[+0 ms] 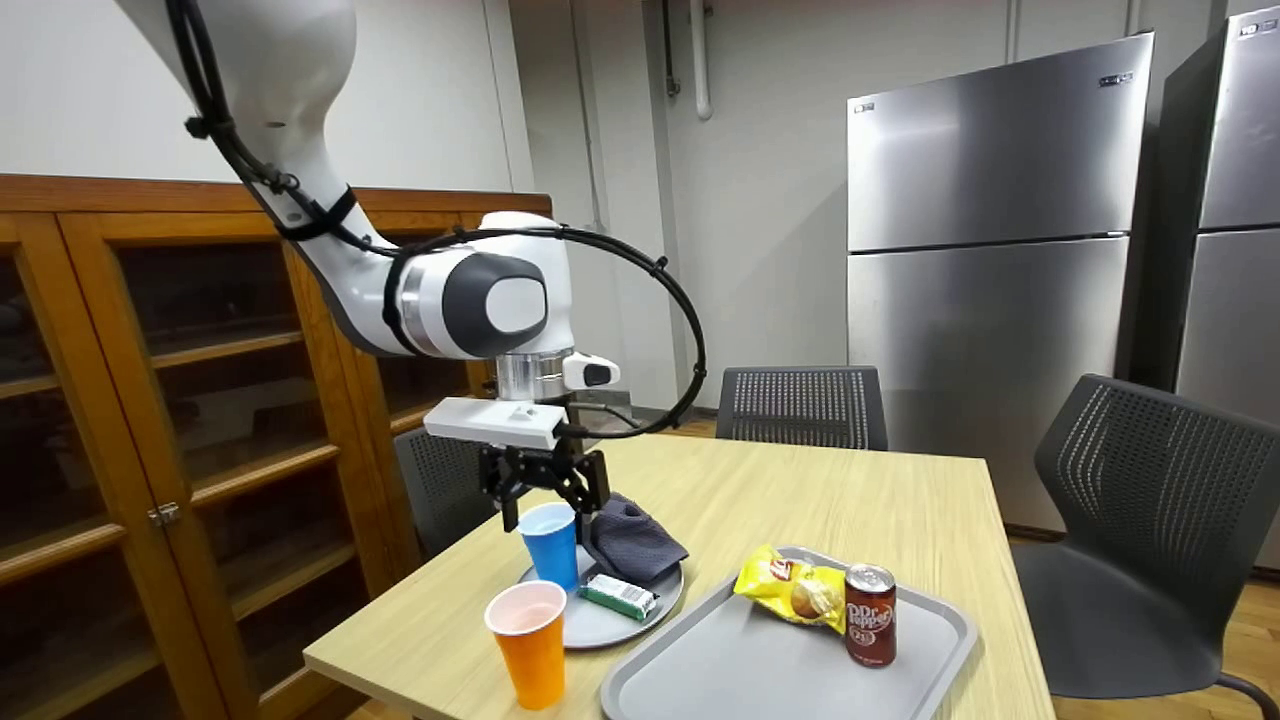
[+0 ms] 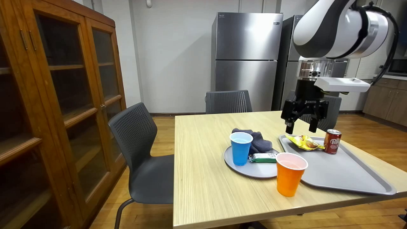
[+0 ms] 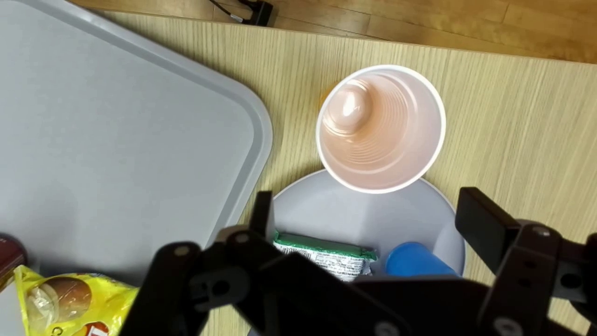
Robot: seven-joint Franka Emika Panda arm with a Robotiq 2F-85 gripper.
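Can make out the hand (image 2: pixel 300 128) pointing straight down, right of centre in an exterior view, with fingers (image 2: pixel 313 125) spread wide and nothing gripped, over the counter (image 2: pixel 203 159). Looks just over the blue cup (image 1: pixel 550 560), left of centre in an exterior view (cannot judge the gap between from there). Hangs there from a white arm (image 1: pixel 290 70) set across the upper left. In the wrist view, shows the dark fingers at either side of the lower half, with a stretch of the grey plate (image 3: pixel 326 200) between. Just above that spot, upper middle of the wrist view, find the orange cup (image 3: pixel 382 135) with its open mouth to the camera, standing upright on the counter just beside the plate. On the plate, see the blue cup upright, with a green-and-white wrapped bar (image 2: pixel 263 158) lying next to it and a bunched dark cloth (image 2: pixel 259 144) behind. Toward the bottom right of an exterior view, note a grey tray (image 1: pixel 740 670) on the same counter, carrying a yellow snack bag (image 1: pixel 785 590) and, just beside it, an upright red soda can (image 1: pixel 870 625). Farther back, find dark chairs (image 1: pixel 800 410) around the counter, steel fridges (image 1: pixel 990 300) at the upper right and, along the left edge, a wooden cabinet (image 1: pixel 220 440) with glass doors.
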